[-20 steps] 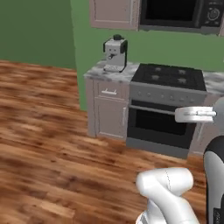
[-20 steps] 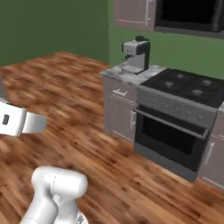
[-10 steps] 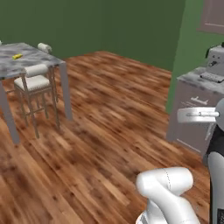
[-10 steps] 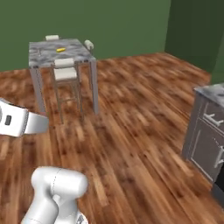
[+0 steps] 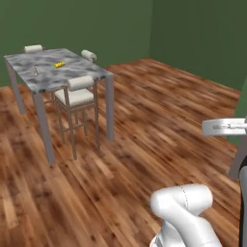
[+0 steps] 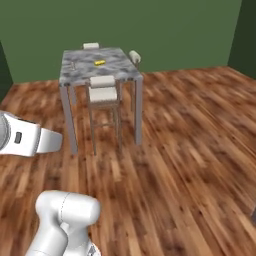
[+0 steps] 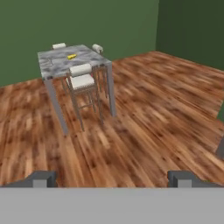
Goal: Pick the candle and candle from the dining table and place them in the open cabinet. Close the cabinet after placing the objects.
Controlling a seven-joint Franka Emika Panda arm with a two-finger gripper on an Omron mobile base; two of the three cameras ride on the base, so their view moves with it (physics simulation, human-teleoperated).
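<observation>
Across the wooden floor (image 5: 144,125) stands the table (image 5: 48,77), well apart from the robot; a small upright candle (image 5: 35,71) shows on its top near a yellow corn cob (image 5: 59,64). Step in hand looks like the approach: next, drive closer. The hand (image 7: 111,178) is released, grasping nothing

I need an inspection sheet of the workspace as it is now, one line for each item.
Surface: dining table, marbled top, thin grey legs, standing far from the robot.
Job's things: small candle upright on the table; second candle too small to tell.
Clutter: yellow corn cob on the table.
Claw: claw open, holding nothing.
Cables: nothing seen.
Surroundings: chairs at the table, wood floor, green walls.
</observation>
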